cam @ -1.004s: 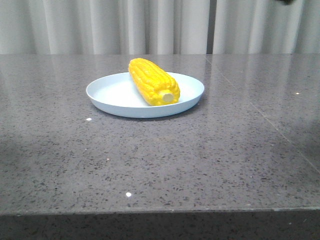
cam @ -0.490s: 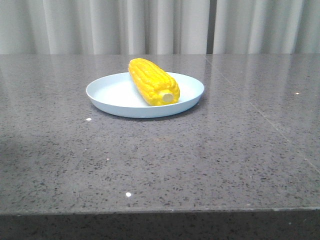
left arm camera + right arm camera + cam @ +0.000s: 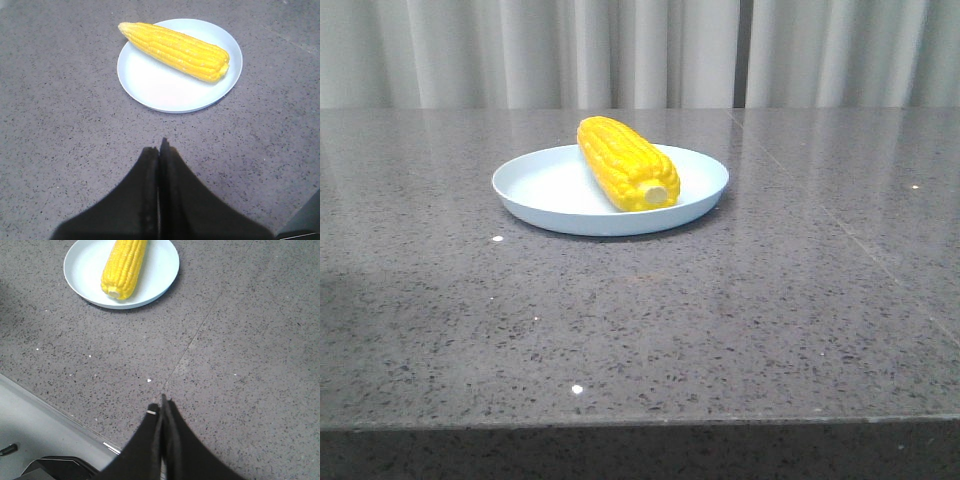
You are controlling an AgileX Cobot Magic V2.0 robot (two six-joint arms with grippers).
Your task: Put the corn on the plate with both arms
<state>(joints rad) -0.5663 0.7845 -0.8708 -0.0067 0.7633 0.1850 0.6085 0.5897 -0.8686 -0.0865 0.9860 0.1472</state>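
A bright yellow, tapered ear of corn point(image 3: 625, 162) with rows of kernels lies on its side inside a round, shallow, pale blue-white plate point(image 3: 535, 195) with a low raised rim. The corn rests across the plate at an angle, its pale cut stub toward the plate's near rim and its pointed tip reaching the far rim; in the left wrist view the tip point(image 3: 124, 27) just overhangs that rim. The plate stands flat on a dark grey speckled stone surface point(image 3: 720, 320), with pale curtains point(image 3: 650, 50) hanging behind it.

Neither arm shows in the front view. In the left wrist view the black left gripper point(image 3: 160, 146) is closed, its two fingers pressed together with nothing between them, high above the surface, well clear of the plate and of the corn. In the right wrist view the black right gripper point(image 3: 162, 402) is likewise closed and empty, well apart from the plate point(image 3: 165, 270), above the surface near its front edge, beside a thin seam in the stone point(image 3: 200, 330).
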